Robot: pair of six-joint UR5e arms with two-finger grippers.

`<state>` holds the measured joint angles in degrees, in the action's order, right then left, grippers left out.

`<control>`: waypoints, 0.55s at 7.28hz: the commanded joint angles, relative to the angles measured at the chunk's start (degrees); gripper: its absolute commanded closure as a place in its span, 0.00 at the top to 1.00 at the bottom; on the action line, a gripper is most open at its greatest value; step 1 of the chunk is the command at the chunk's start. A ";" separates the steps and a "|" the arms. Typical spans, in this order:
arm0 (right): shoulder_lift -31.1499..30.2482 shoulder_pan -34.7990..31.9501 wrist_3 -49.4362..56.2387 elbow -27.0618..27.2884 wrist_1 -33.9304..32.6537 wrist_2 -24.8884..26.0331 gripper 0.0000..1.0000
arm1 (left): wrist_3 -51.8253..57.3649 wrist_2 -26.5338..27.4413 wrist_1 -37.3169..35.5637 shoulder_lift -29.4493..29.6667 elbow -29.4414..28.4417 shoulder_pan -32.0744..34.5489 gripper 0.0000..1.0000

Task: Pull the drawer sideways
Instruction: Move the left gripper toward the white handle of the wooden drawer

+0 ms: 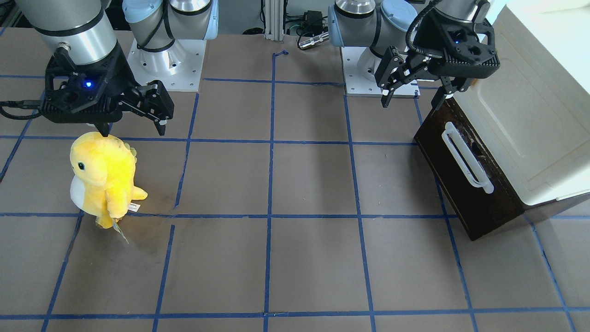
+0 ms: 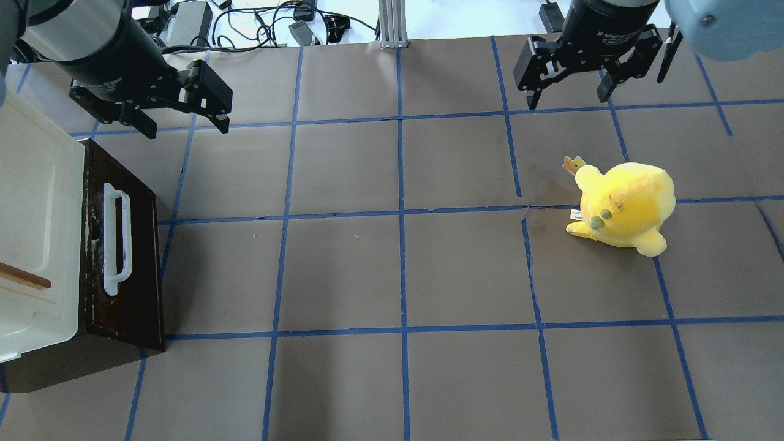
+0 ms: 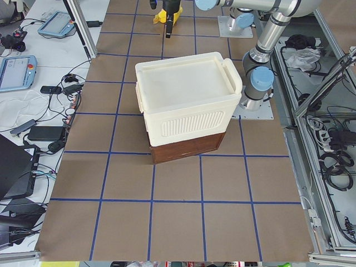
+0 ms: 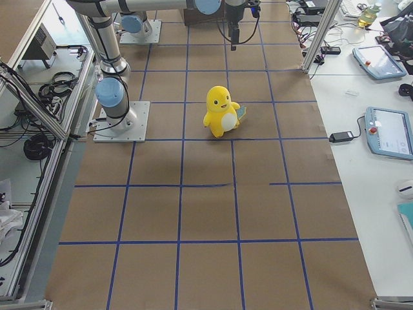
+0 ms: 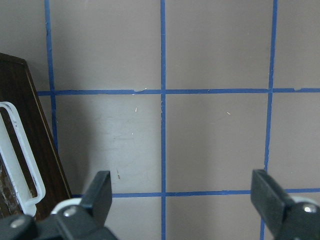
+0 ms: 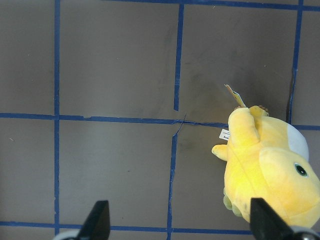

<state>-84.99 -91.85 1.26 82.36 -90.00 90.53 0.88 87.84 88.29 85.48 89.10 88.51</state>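
Observation:
The drawer point(image 1: 484, 207) has a dark brown front and a long white bar handle point(image 1: 468, 159). It sits shut under a cream cabinet, at the left in the overhead view point(image 2: 138, 288). My left gripper point(image 1: 411, 99) is open and empty. It hangs above the table just beside the drawer's corner nearest the robot bases point(image 2: 187, 125). In the left wrist view the drawer point(image 5: 44, 150) and its handle point(image 5: 22, 150) lie left of the open left gripper point(image 5: 183, 187). My right gripper point(image 1: 133, 131) is open and empty at the other side point(image 2: 566, 101).
A cream-white cabinet point(image 1: 530, 115) lies on top of the drawer. A yellow plush toy point(image 1: 103, 177) stands below my right gripper, also in the right wrist view point(image 6: 270, 170). The brown table point(image 1: 276, 184) carries a blue tape grid.

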 commanded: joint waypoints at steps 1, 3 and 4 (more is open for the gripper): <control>0.00 0.00 -0.03 0.00 0.00 0.00 1.00 | 0.09 0.05 -0.13 -0.14 0.02 0.00 1.00; 0.00 0.00 -0.03 0.00 0.00 0.00 1.00 | -0.96 0.40 0.57 0.56 -0.68 0.00 1.00; 0.00 0.00 -0.03 0.00 0.00 0.00 1.00 | -1.14 6.84 -0.13 1.96 -1.03 0.09 1.00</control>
<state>-84.99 -91.85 1.23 82.35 -90.00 90.53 0.15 89.72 88.54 86.18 88.52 88.53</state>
